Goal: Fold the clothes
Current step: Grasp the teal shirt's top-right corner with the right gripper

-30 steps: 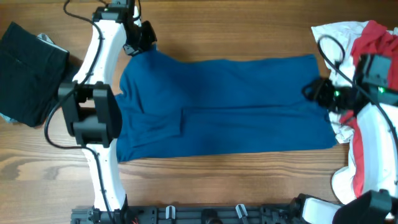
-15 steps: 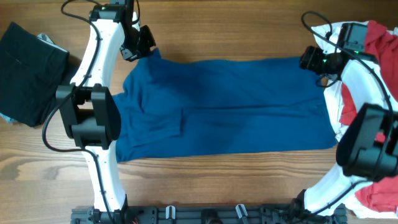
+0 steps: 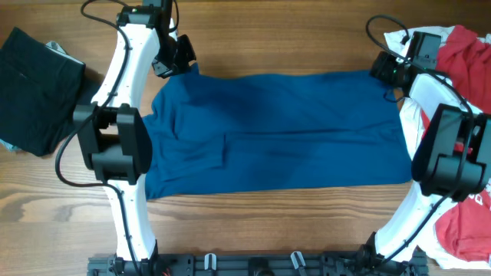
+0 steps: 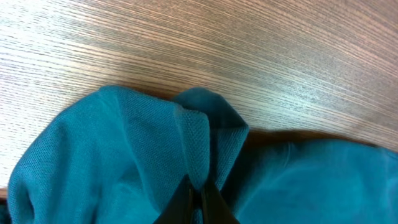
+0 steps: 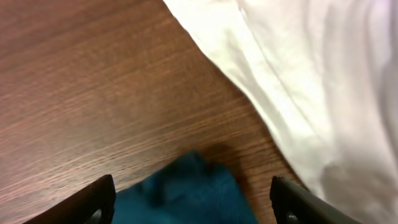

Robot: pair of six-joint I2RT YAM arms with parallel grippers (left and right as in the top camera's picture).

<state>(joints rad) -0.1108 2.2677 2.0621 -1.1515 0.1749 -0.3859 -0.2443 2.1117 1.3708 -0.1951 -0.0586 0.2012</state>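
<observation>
Dark blue short-sleeved shirt (image 3: 276, 130): lying partly folded across the middle of the frame on the wooden table (image 3: 307, 31), its long side running left to right, with a lengthwise crease showing left of centre.
Left gripper (image 3: 175, 60): sitting at the shirt's upper-left corner; in the left wrist view its jaws are clenching a bunched ridge of the blue cloth.
Right gripper (image 3: 386, 70): hovering at the shirt's upper-right corner; in the right wrist view its fingers (image 5: 99, 199) are standing wide apart on either side of the blue corner, gripping nothing.
Black folded garment (image 3: 38, 84): resting at the upper left of the frame, well apart from the shirt, looking finished.
White garment (image 5: 298, 81): lying crumpled at the upper right, just beside the shirt's corner.
Red printed garment (image 3: 468, 54): bunching along the right edge, unfolded.
Progress: seemingly early on this shirt. One corner is being held, the other is not yet taken, and one side is already folded over lengthwise. The white and red pieces are waiting.
</observation>
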